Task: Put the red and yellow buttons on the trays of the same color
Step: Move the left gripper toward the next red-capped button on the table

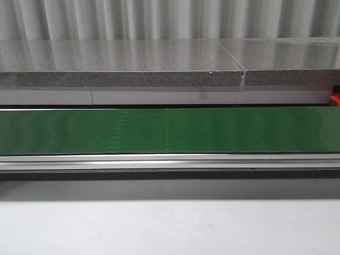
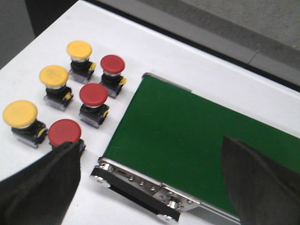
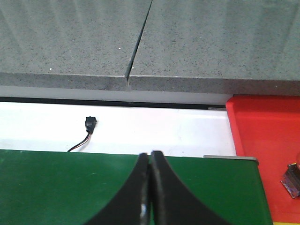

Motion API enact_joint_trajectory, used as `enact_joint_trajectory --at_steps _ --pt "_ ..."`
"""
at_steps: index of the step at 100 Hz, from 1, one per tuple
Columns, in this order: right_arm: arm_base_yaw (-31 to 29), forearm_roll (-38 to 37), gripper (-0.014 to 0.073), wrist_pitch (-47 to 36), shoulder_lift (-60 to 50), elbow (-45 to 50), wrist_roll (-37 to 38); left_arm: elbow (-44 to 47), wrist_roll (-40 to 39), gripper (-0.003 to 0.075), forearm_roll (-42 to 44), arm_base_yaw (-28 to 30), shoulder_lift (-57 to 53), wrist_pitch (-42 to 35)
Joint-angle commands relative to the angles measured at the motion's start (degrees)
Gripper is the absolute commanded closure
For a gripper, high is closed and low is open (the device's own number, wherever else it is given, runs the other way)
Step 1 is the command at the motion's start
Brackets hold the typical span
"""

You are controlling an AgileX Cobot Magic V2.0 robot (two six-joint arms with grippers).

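Place: a workshop or test lab for sorting on a line.
Belt: green conveyor belt (image 1: 170, 130) with a metal side rail (image 1: 170, 161), set on a white table (image 1: 170, 228).
Parts: industrial push buttons (image 2: 86, 98), red and yellow, in rows beside the belt end.
Tray: red plastic tray (image 3: 262, 136) at the belt's far end.
Background: grey speckled stone slab (image 1: 122, 64), corrugated metal wall (image 1: 170, 18).

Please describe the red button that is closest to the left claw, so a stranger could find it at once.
Find the end of the green conveyor belt; beside it, six buttons stand on the white table in two rows. The wanted red button ends the row nearer the belt. Alone among the reds, it sits right by the left claw's finger.
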Motion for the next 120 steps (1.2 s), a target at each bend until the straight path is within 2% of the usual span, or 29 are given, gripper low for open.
enact_joint_trajectory --at_steps 1,20,42,120 --pt "0.2 0.1 0.0718 -3.9 -0.5 -1.6 -0.5 -2.1 -1.0 0.0136 -1.9 2.6 3.3 -4.0" --pt "0.2 0.1 0.0718 -3.9 -0.5 -1.6 -0.5 -2.1 -1.0 0.0136 -5.8 9.1 9.2 -7.0" --pt "0.2 0.1 0.0718 -3.8 -0.3 -1.6 -0.5 -2.1 -1.0 0.0136 -7.1 13.8 14.8 -5.3" --pt "0.2 0.1 0.0718 -3.8 -0.3 -1.6 -0.5 -2.1 -1.0 0.0136 -7.0 15.1 33.5 -15.5"
